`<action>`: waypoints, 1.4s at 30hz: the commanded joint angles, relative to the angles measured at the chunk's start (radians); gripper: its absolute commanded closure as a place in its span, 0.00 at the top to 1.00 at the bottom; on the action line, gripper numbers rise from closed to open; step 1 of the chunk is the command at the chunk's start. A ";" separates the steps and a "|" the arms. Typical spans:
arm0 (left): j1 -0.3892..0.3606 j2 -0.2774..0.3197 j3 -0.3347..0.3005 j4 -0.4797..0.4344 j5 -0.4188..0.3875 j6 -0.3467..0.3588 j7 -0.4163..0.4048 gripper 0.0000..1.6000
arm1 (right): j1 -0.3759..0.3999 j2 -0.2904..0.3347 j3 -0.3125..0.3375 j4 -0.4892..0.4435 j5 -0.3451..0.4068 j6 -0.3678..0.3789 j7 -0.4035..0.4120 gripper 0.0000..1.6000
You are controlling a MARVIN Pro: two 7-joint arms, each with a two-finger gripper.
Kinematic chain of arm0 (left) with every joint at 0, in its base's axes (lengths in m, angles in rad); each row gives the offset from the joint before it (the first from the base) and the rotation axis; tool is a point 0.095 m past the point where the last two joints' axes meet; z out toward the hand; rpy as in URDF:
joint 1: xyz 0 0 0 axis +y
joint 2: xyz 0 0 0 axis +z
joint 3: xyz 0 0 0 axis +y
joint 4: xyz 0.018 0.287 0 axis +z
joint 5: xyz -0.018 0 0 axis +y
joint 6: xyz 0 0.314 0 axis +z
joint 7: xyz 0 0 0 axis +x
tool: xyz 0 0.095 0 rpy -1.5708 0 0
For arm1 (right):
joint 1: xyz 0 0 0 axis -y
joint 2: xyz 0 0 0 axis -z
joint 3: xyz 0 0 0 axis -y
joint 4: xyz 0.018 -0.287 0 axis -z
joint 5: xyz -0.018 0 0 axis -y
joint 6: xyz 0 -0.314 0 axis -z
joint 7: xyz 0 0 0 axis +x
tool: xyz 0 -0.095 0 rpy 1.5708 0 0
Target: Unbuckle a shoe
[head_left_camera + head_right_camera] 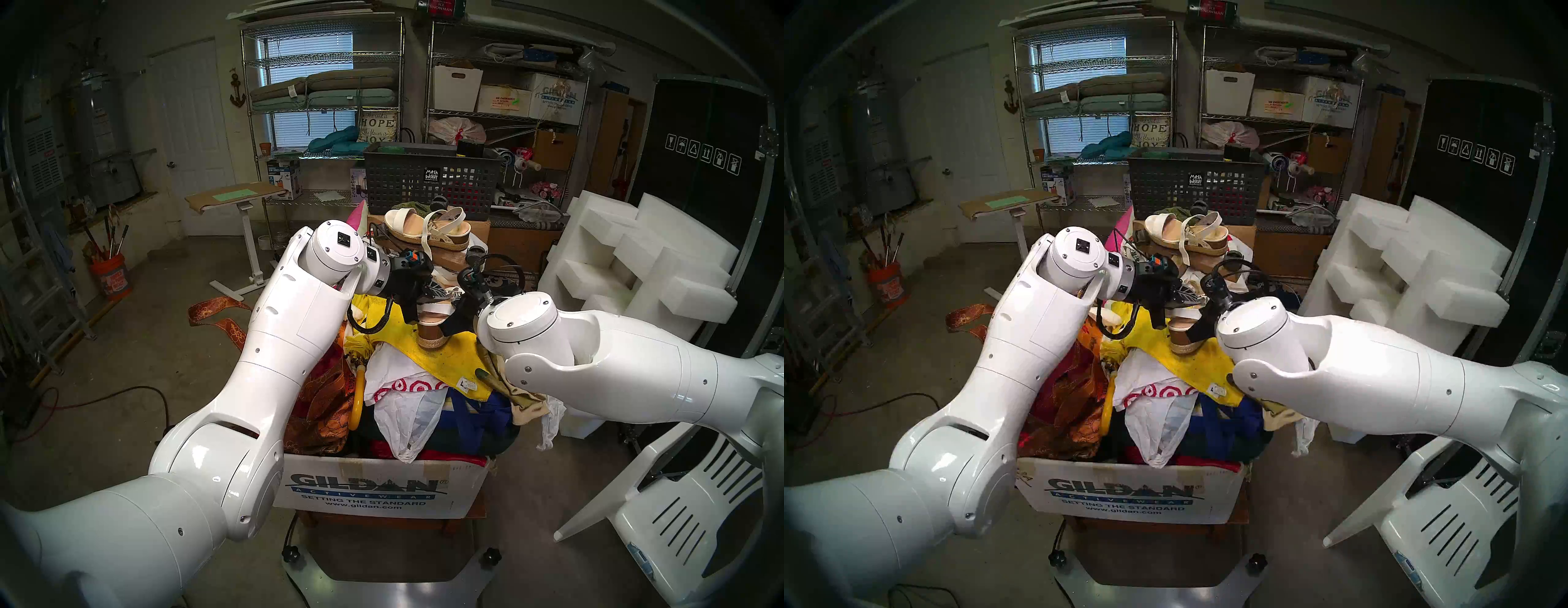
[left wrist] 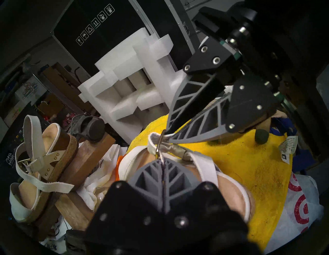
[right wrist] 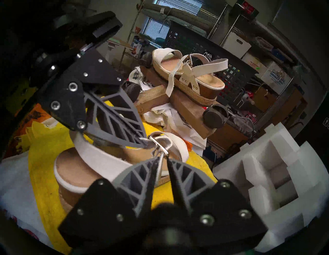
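Note:
The shoe (image 1: 429, 335), a wedge sandal with white straps and a cork-look heel, stands on a yellow cloth (image 1: 449, 358) on top of a full box. In the left wrist view my left gripper (image 2: 162, 159) is shut on the shoe's ankle strap (image 2: 204, 163), just behind the small metal buckle (image 2: 158, 145). My right gripper (image 3: 163, 159) comes in from the other side, right at the buckle (image 3: 158, 144). Its jaws stand slightly apart, with the thin strap end lying between them against one finger (image 3: 153, 171). The shoe's tan footbed (image 3: 74, 165) shows below.
The twin sandal (image 1: 428, 231) lies on crossed wooden blocks (image 3: 188, 114) behind. Clothes and bags fill the Gildan box (image 1: 365, 488). Further back is a dark mesh basket (image 1: 428, 182). White foam blocks (image 1: 636, 263) and a white plastic chair (image 1: 679, 509) stand on the right.

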 commanded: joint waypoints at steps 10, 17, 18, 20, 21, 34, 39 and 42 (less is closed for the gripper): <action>-0.024 -0.017 -0.010 0.007 -0.005 -0.028 0.039 0.00 | 0.010 0.070 0.017 -0.103 0.018 -0.007 -0.009 0.62; -0.013 -0.020 -0.013 0.007 -0.021 -0.080 0.051 0.00 | -0.008 0.131 0.051 -0.157 0.048 -0.122 0.099 0.51; -0.007 -0.019 -0.015 0.002 -0.025 -0.101 0.058 0.00 | -0.011 0.144 0.056 -0.166 0.056 -0.135 0.111 0.51; 0.001 -0.013 -0.015 -0.001 -0.034 -0.133 0.053 0.00 | -0.015 0.171 0.063 -0.173 0.063 -0.163 0.144 0.53; 0.011 -0.010 -0.018 -0.006 -0.040 -0.161 0.059 0.00 | -0.015 0.196 0.066 -0.178 0.063 -0.185 0.186 0.53; 0.012 0.000 -0.049 0.028 -0.059 -0.243 0.068 0.00 | -0.043 0.307 0.069 -0.197 0.092 -0.281 0.288 0.50; 0.012 0.004 -0.055 0.038 -0.072 -0.258 0.051 0.00 | -0.044 0.299 0.070 -0.161 0.083 -0.319 0.311 0.49; 0.017 0.008 -0.058 0.032 -0.081 -0.265 0.039 0.00 | -0.039 0.280 0.073 -0.140 0.074 -0.338 0.335 0.49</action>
